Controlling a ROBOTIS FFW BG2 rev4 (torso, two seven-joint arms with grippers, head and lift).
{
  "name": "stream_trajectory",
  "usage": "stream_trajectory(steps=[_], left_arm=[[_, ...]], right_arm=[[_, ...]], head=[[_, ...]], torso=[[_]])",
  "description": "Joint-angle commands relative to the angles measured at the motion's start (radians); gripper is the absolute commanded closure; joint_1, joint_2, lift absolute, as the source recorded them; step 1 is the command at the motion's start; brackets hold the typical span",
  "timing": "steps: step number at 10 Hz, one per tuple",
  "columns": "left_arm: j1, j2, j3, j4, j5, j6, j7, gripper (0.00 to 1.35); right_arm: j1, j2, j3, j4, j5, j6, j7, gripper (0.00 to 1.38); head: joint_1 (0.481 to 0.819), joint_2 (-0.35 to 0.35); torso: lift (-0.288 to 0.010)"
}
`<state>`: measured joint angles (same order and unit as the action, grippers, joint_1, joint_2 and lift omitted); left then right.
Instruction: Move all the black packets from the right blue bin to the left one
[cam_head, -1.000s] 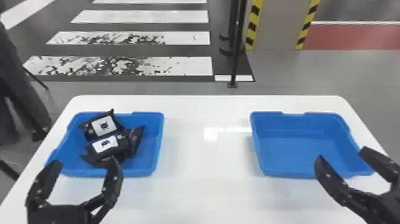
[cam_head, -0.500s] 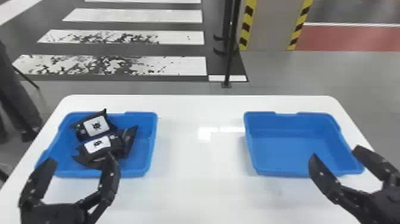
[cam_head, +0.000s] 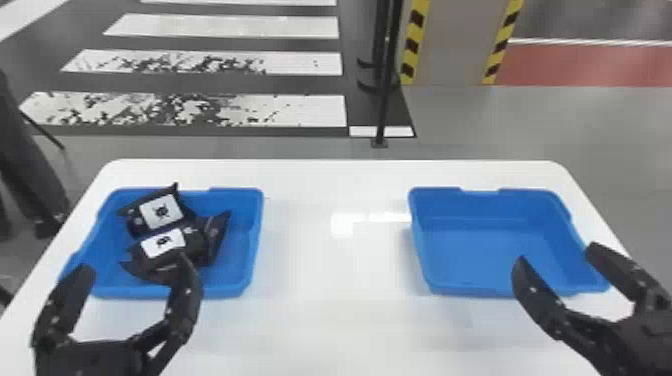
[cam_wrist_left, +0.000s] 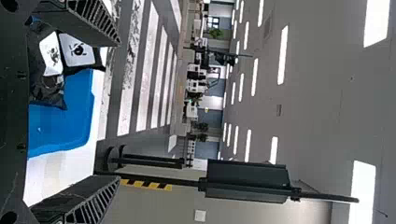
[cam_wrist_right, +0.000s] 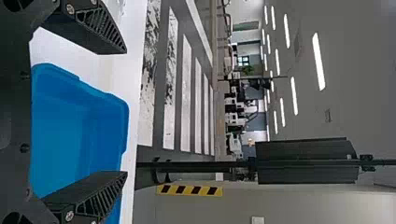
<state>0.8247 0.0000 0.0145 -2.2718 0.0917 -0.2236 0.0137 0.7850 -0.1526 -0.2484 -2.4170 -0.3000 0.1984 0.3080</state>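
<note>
Lying heaped in the left blue bin (cam_head: 240, 260), the black packets (cam_head: 197, 245) are overlapping, with two white labels (cam_head: 161, 211) facing up. The left hand (cam_head: 136, 270) is hovering by that bin's near edge, its fingers standing wide apart. The right hand (cam_head: 557, 255) is hanging at the near side of the right blue bin (cam_head: 480, 252), fingers also standing apart. Both bins are sitting well apart on the white surface (cam_head: 335, 310).
</note>
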Motion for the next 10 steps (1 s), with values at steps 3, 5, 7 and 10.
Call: stream_trajectory(steps=[3, 5, 7, 10], left_arm=[[-0.005, -0.003, -0.001, 0.000, 0.000, 0.008, 0.000, 0.00], [-0.005, -0.003, 0.001, 0.000, 0.000, 0.013, 0.000, 0.00], [-0.005, -0.003, -0.001, 0.000, 0.000, 0.010, -0.001, 0.01], [-0.003, -0.003, -0.001, 0.000, 0.004, 0.010, -0.001, 0.02]], right_arm=[[-0.005, -0.002, 0.007, 0.003, -0.003, 0.005, 0.000, 0.11], [-0.005, -0.002, 0.013, 0.006, -0.003, 0.005, 0.000, 0.11], [-0.005, -0.004, 0.013, 0.003, -0.007, 0.005, 0.000, 0.11], [-0.002, -0.004, 0.013, 0.003, -0.011, 0.005, 0.000, 0.11]], head=[[0.695, -0.017], [0.695, -0.014], [0.695, -0.010], [0.695, -0.009]], torso=[[-0.140], [-0.140], [-0.140], [-0.140]])
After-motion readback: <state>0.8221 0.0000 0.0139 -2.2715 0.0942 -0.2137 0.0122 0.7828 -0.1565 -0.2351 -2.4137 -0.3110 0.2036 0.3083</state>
